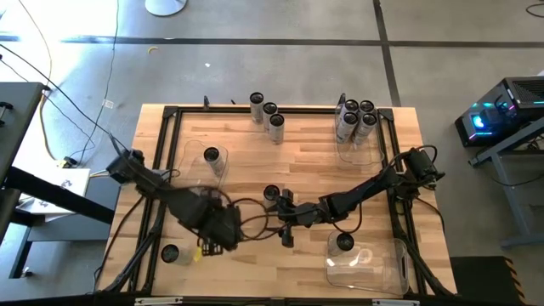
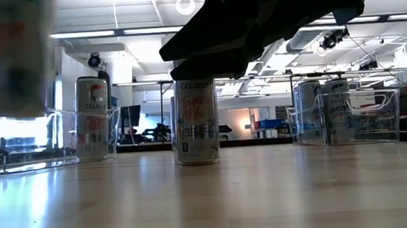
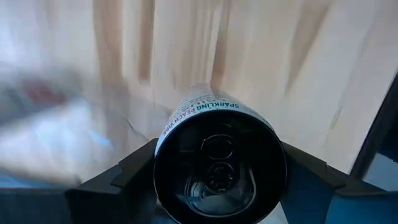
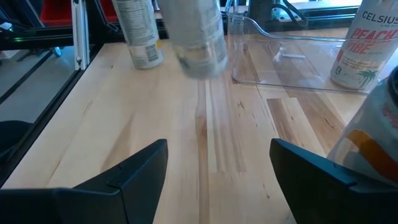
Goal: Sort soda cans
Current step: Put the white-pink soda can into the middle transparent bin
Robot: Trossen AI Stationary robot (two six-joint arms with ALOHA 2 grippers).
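Left arm: reaches inward, its tool (image 1: 219, 234) clamped round a can (image 3: 219, 163).
Right arm: stretched toward centre, tool (image 1: 284, 214) fingers spread.

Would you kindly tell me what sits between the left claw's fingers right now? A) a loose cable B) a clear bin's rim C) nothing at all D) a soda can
D: the left wrist view shows a soda can, dark top facing the camera, between the left claw fingers.
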